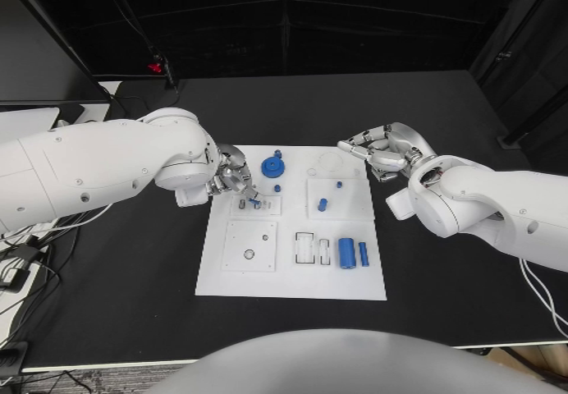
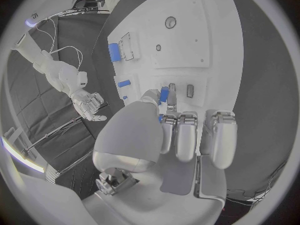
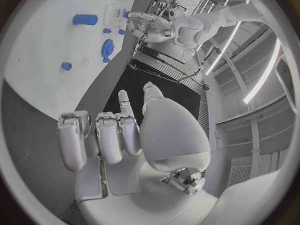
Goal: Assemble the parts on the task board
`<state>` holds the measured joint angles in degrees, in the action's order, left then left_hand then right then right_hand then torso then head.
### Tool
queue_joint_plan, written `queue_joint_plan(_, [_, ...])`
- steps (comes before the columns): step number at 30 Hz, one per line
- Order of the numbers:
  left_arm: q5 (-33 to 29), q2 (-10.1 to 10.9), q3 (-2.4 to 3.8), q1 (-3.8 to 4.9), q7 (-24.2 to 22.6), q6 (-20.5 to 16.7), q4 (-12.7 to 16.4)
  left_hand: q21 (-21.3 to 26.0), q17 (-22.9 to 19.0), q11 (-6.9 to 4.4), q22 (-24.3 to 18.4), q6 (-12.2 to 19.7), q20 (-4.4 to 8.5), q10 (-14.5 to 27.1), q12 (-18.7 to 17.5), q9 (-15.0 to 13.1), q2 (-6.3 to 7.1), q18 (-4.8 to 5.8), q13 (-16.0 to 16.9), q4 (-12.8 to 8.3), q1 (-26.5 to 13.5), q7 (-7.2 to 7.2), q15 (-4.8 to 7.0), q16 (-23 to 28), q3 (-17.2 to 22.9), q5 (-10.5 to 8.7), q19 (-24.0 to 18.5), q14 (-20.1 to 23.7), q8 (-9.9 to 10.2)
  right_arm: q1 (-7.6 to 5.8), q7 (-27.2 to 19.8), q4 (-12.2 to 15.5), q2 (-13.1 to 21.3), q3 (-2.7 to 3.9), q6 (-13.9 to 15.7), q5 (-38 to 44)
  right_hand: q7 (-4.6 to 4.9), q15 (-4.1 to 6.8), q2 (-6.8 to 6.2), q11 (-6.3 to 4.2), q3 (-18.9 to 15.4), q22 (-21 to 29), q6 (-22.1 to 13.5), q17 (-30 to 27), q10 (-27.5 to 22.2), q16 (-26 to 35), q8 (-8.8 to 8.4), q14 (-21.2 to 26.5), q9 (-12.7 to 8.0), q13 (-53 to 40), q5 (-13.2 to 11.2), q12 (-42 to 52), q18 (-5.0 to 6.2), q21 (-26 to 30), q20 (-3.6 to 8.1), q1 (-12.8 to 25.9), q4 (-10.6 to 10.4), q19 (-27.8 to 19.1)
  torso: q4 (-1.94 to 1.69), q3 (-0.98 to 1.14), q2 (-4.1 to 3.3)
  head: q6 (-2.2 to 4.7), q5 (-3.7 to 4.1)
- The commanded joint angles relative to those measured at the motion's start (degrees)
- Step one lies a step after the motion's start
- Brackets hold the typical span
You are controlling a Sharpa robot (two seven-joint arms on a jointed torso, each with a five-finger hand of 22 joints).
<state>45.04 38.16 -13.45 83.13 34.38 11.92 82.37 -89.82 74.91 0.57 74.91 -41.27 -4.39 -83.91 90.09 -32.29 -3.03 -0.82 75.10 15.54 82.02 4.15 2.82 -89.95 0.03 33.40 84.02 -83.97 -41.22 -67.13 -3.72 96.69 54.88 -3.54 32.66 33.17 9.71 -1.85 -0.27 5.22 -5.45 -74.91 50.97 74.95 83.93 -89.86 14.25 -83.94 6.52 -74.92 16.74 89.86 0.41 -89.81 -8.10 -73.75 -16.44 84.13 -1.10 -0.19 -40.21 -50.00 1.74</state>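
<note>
The white task board (image 1: 296, 279) lies mid-table. My left hand (image 1: 228, 175) hovers over its far-left part and pinches a small blue peg (image 2: 164, 94) between thumb and a finger, just above a square plate with slots (image 1: 260, 205). My right hand (image 1: 381, 152) hangs at the board's far right corner, fingers curled in with nothing in them. On the board are a blue gear (image 1: 273, 168), a small blue knob (image 1: 276, 153), two small blue pegs (image 1: 337, 185), a thick blue cylinder (image 1: 345, 252) and a slim blue bar (image 1: 364, 254).
The black table (image 1: 450, 279) surrounds the board on all sides. A monitor (image 1: 35, 74) stands at the far left, and cables (image 1: 24, 254) trail along the table's left edge.
</note>
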Motion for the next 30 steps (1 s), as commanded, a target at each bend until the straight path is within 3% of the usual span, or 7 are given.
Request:
queue_joint_plan(1, [-1.32, 0.79, 0.02, 0.17, -0.88, -1.49, 0.65, -0.18, 15.09, -0.08, 15.09, -0.53, 0.43, -6.09, -0.09, -0.99, -3.89, 0.82, 14.90, 0.26, 4.16, -0.13, 0.05, -0.05, 0.58, 0.42, 5.98, -6.03, -0.09, -0.06, -0.16, 0.02, -0.06, 0.02, 0.23, 0.11, -0.07, -0.27, 0.72, 0.24, -0.41, -15.09, -0.50, 15.05, 6.07, -0.14, 0.39, -6.06, 0.06, -15.08, 0.13, 0.14, -0.41, -0.19, -0.33, 0.07, -0.07, 5.87, 0.05, 0.00, -0.02, 0.00, -0.27])
queue_joint_plan(11, [-2.18, 1.94, 0.00, 0.14, 0.52, 0.04, 0.83, -0.18, 15.09, -0.02, 15.09, -0.77, 0.39, -6.09, -0.09, -1.10, -4.10, 0.82, 14.90, 0.97, 3.95, -0.04, 0.02, -0.05, 1.55, 0.75, 5.98, -6.03, 0.25, -0.04, -0.27, 0.14, -0.06, 0.02, 0.30, 0.11, -0.08, -0.27, 0.78, 0.24, -0.44, -15.09, -0.51, 15.05, 6.07, -0.14, 0.44, -6.06, 0.07, -15.08, 0.14, 0.14, -0.41, -0.19, -0.33, 0.07, -0.08, 5.87, 0.11, -0.01, 0.00, 0.00, -0.64])
queue_joint_plan(30, [-2.89, -0.32, 0.00, -0.59, 2.75, 0.65, -1.59, -0.18, 15.09, 0.04, 15.09, -0.78, 0.37, -6.09, -0.09, -1.14, -4.14, 0.82, 14.90, 1.13, 3.52, 0.03, -0.05, -0.05, 2.01, 0.84, 5.98, -6.03, 0.54, -0.04, -0.43, 0.36, -0.06, 0.02, 0.15, 0.11, -0.08, -0.26, 0.82, 0.24, -0.47, -15.09, -0.54, 15.05, 6.07, -0.14, 0.48, -6.06, 0.07, -15.08, 0.15, 0.14, -0.41, -0.19, -0.33, 0.08, -0.08, 5.87, 0.03, -0.06, -0.05, 0.00, -0.45])
